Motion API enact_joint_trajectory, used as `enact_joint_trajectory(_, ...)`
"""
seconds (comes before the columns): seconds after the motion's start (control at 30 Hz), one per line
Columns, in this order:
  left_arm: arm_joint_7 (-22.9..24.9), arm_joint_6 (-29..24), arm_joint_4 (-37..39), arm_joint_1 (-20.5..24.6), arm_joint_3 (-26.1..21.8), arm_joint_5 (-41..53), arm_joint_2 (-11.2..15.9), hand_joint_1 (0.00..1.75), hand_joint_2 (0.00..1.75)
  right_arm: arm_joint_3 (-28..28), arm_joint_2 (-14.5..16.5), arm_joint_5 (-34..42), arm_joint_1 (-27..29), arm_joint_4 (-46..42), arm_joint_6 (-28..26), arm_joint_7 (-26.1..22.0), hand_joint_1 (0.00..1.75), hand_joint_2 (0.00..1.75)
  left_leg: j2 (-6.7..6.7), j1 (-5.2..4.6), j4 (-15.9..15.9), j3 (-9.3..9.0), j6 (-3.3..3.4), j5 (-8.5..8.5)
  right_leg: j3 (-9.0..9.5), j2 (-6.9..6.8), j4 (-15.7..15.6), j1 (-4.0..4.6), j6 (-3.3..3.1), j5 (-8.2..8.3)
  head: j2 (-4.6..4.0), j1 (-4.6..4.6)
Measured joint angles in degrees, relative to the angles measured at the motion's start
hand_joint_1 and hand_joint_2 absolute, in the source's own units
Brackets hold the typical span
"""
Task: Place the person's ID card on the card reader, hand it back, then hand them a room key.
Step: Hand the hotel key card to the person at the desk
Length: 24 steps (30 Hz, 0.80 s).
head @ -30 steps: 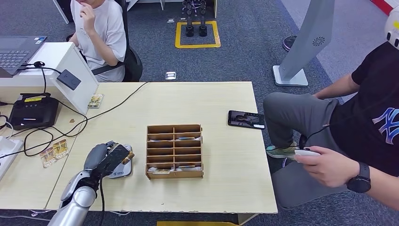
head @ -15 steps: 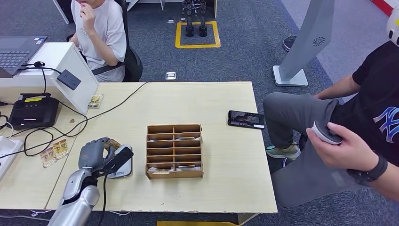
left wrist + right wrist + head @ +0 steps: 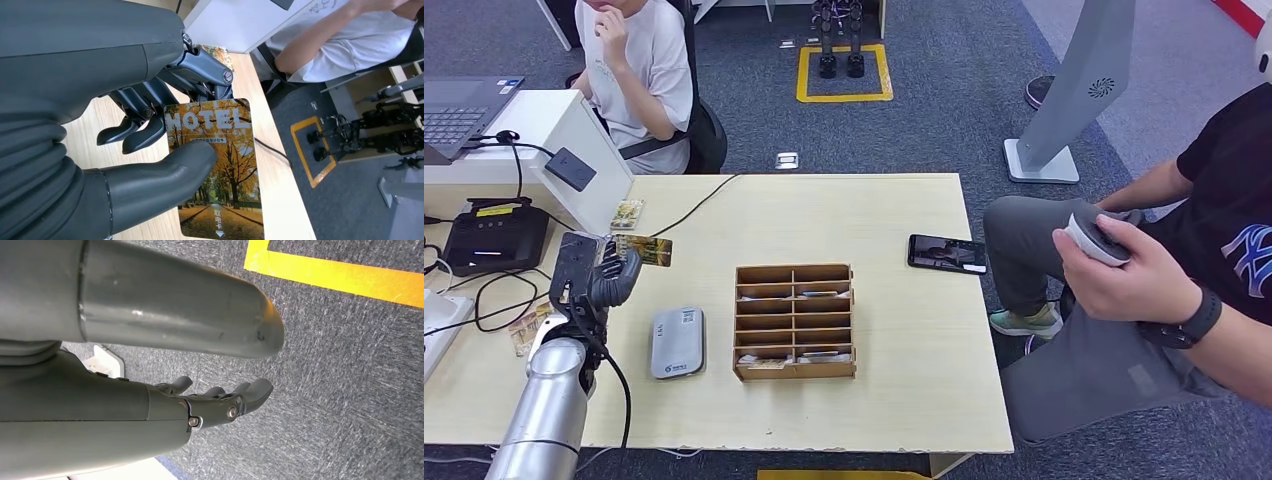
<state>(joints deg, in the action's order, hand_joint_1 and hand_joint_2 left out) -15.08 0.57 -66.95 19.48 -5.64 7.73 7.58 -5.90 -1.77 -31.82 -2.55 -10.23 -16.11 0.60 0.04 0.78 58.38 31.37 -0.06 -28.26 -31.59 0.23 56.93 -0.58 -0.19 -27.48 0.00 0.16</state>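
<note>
Head view first: my left hand [image 3: 596, 280] is up over the left side of the bench [image 3: 904, 400], pinching a hotel card [image 3: 646, 249] and holding it out toward the person in the white shirt [image 3: 639, 70] at the far corner. I'd say that's the hand-back, or maybe the key handover; I can't tell which card it is. The grey card reader [image 3: 677, 342] sits bare on the bench, just beside the wooden card rack [image 3: 795, 321]. A black cable [image 3: 679, 215] runs under the reach path and a black device [image 3: 494, 238] sits off to the left. A phone [image 3: 947, 252] lies over by the second person [image 3: 1184, 290].

Left wrist view: the thumb [image 3: 165, 175] clamps the card's face against the fingers behind it, and it looks solid.

Right wrist view: my right hand [image 3: 220, 400] hangs over carpet, fingers loosely curled, holding nothing.
</note>
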Motion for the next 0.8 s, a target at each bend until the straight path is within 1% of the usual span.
enact_joint_trajectory(0.27,-0.1,0.0,-0.5,0.1,-0.9,-0.2,0.0,1.75,1.75,-0.1,0.0,-0.1,0.0,0.0,0.0,0.0,0.0,0.0,0.01,-0.01,0.0,0.02,0.0,0.0,-0.02,0.01,0.0,-0.01,0.0,0.0,0.0,0.0)
enact_joint_trajectory(0.43,-1.0,-0.3,-0.5,1.1,-1.4,-3.7,0.0,1.75,1.75,-0.3,0.0,-0.8,0.0,0.0,0.1,0.0,0.0,0.0,0.0,0.0,0.0,0.02,0.0,0.0,-0.03,0.0,0.0,0.0,0.0,0.0,0.0,0.01)
enact_joint_trajectory(0.53,-1.2,-1.5,-0.5,3.5,-1.9,-5.3,0.0,1.75,1.75,-0.4,0.0,-1.5,-0.1,0.0,0.5,0.0,0.0,0.0,-0.02,0.0,0.0,0.03,-0.02,0.02,-0.03,-0.01,0.0,0.01,0.0,0.01,0.0,0.01)
enact_joint_trajectory(0.7,-1.3,-5.1,0.6,9.8,-2.1,-3.6,0.0,1.75,1.75,-0.4,0.2,-2.7,-0.2,0.0,0.9,-0.1,0.0,0.0,-0.03,0.01,0.0,0.03,-0.05,0.04,-0.03,-0.03,0.0,0.01,-0.04,0.04,0.0,0.0)
enact_joint_trajectory(0.77,-1.5,-8.3,1.9,12.4,-2.0,0.3,0.1,1.75,1.75,-0.5,0.3,-3.2,-0.3,0.0,1.0,-0.1,0.0,0.0,-0.03,0.01,0.0,0.03,-0.05,0.04,-0.04,-0.02,0.0,0.01,-0.05,0.05,-0.01,0.0)
enact_joint_trajectory(0.8,-1.2,-11.7,2.8,13.7,-1.6,4.5,0.2,1.75,1.75,-0.5,0.3,-3.7,-0.3,0.0,1.2,-0.1,0.0,0.0,-0.02,0.01,0.0,0.03,-0.05,0.04,-0.05,-0.01,0.0,0.01,-0.05,0.05,-0.01,0.01)
